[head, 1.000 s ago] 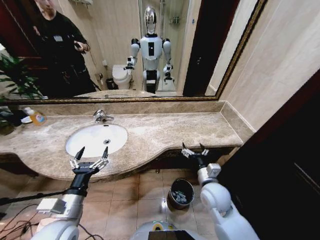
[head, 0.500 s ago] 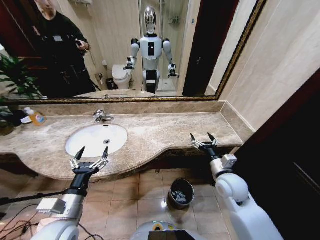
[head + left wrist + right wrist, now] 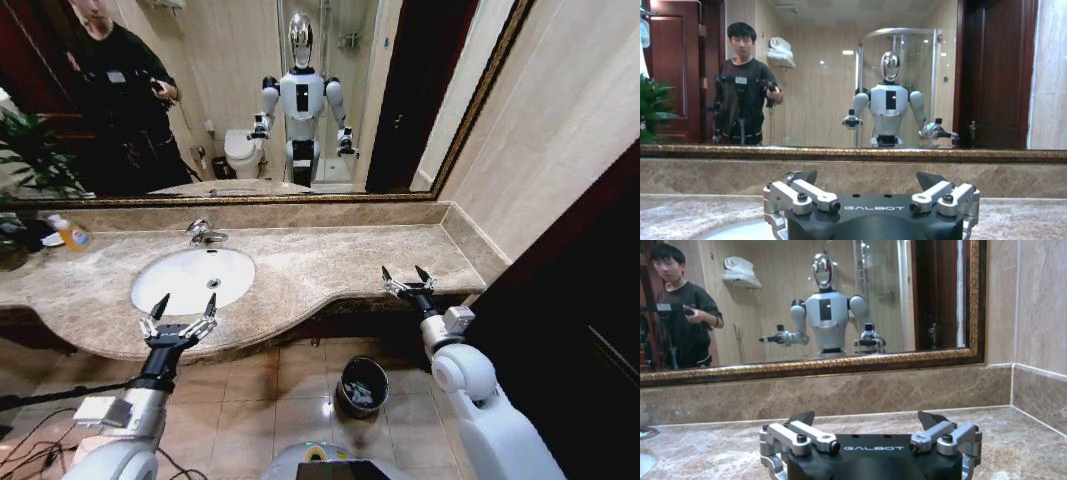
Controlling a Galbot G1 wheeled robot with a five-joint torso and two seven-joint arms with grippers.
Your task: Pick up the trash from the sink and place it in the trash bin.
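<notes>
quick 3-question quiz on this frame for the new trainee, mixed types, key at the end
1. True or false: the left gripper is shut on a white sachet.
2. Multiple choice: where does the trash bin stand?
A. on the countertop beside the faucet
B. on the tiled floor below the counter's edge
C. inside the sink
3. Fill in: the right gripper is open over the ___ end of the beige countertop, away from the sink.

Key:
1. False. Its fingers are spread and empty, at the sink's near rim.
2. B. Pale items lie inside it.
3. Right. It holds nothing, and the basin shows no trash in the head view.
</notes>
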